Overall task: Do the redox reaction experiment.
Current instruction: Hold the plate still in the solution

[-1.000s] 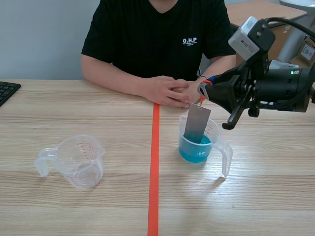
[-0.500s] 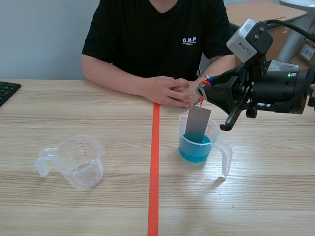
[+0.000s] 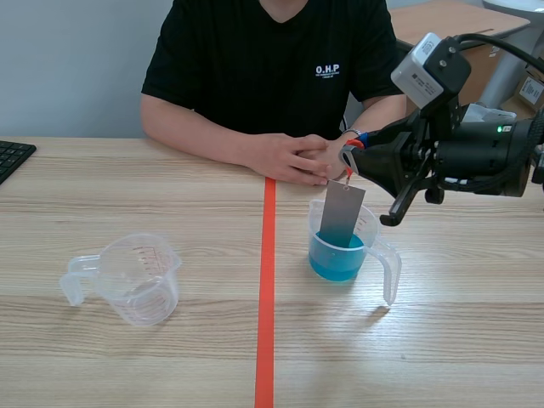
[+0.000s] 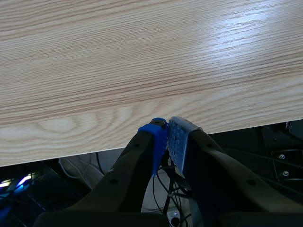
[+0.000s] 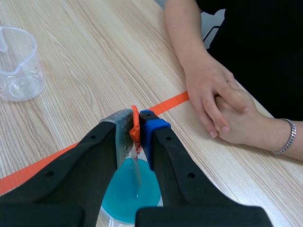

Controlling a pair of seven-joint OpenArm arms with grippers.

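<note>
Right end effector [image 3: 347, 160] clamped on orange tab [image 5: 135, 132]; metal plate [image 3: 340, 214] hangs below, dipping into blue-liquid cup [image 3: 371, 229].

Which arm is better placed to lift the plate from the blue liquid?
Right: the right gripper holds the plate by its tab over the cup; the left gripper is shut at the table edge.

Table [image 3: 127, 195]: clear jug [image 3: 136, 279], blue-filled jug [image 3: 338, 265], keyboard [image 3: 12, 157]

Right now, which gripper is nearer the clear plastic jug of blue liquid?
Right. The right gripper hangs above the jug, holding a grey metal plate; the left gripper is off the table.
</note>
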